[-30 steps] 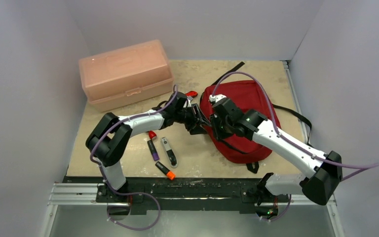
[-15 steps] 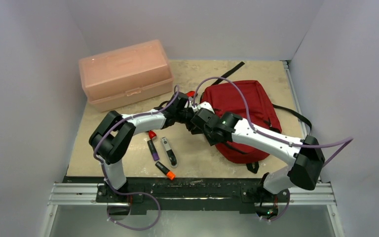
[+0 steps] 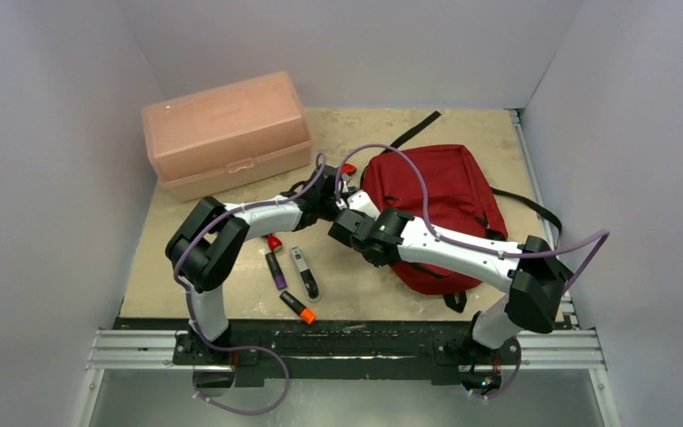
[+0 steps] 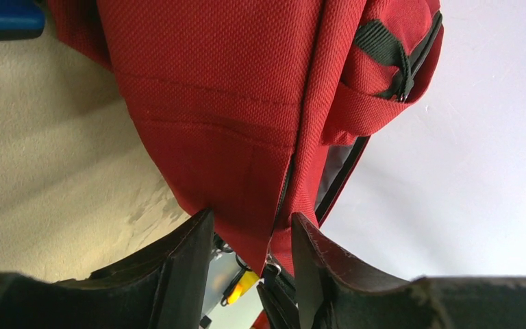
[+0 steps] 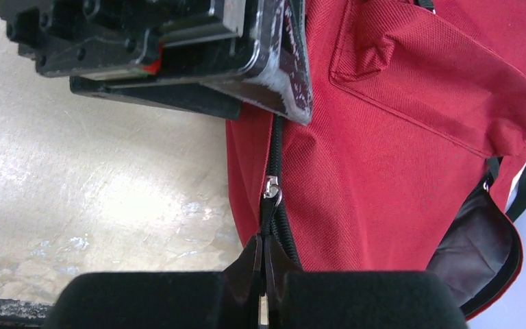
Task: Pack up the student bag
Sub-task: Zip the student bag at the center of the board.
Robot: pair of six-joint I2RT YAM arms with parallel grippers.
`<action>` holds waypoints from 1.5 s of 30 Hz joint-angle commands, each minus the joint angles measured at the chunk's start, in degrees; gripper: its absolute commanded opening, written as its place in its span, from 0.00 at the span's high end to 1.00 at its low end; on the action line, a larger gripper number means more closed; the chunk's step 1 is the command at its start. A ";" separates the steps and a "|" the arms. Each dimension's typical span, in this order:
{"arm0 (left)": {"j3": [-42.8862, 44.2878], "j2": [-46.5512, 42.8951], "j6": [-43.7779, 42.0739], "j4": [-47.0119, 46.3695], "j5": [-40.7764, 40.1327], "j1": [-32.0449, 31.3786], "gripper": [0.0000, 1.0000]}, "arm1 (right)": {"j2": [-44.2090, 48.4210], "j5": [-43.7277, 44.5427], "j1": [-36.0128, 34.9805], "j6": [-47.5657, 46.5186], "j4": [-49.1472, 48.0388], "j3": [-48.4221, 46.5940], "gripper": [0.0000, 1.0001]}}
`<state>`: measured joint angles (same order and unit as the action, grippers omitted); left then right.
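Observation:
The student bag (image 3: 449, 200), a dark red backpack with black straps, lies at the right of the table. My left gripper (image 3: 333, 197) is at its left corner; in the left wrist view (image 4: 246, 236) its jaws are open around the bag's corner fabric (image 4: 233, 137) beside the zipper line. My right gripper (image 3: 349, 227) sits just in front of it. In the right wrist view (image 5: 266, 247) it is shut on the black zipper pull (image 5: 268, 219) below the silver slider (image 5: 271, 186). The bag's dark lining (image 5: 472, 253) shows in an open gap.
A pale pink plastic box (image 3: 227, 133) with its lid down stands at the back left. A purple marker (image 3: 275, 265), a grey and black item (image 3: 304, 272) and an orange-capped marker (image 3: 298, 308) lie front left. A small red item (image 3: 346, 168) lies behind the grippers.
My right gripper has turned and come down a little at the bag's left corner, and has shut on the zipper pull. My left gripper has stayed in place.

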<state>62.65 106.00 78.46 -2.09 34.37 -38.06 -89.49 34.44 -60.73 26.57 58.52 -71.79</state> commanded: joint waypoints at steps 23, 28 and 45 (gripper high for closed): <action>31.18 12.75 -31.39 21.27 -8.37 5.39 1.00 | 21.45 -10.14 0.23 12.06 2.51 10.57 1.00; 39.63 16.73 -36.51 28.33 -5.73 7.44 1.00 | 22.54 -9.90 1.46 17.19 3.98 12.61 1.00; 3.43 -13.35 -1.32 11.49 -3.32 0.68 0.25 | 25.01 -9.62 2.02 9.63 0.33 7.83 1.00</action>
<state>72.25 99.37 60.97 22.02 31.11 -31.38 -65.56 26.70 -58.83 43.94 61.39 -61.19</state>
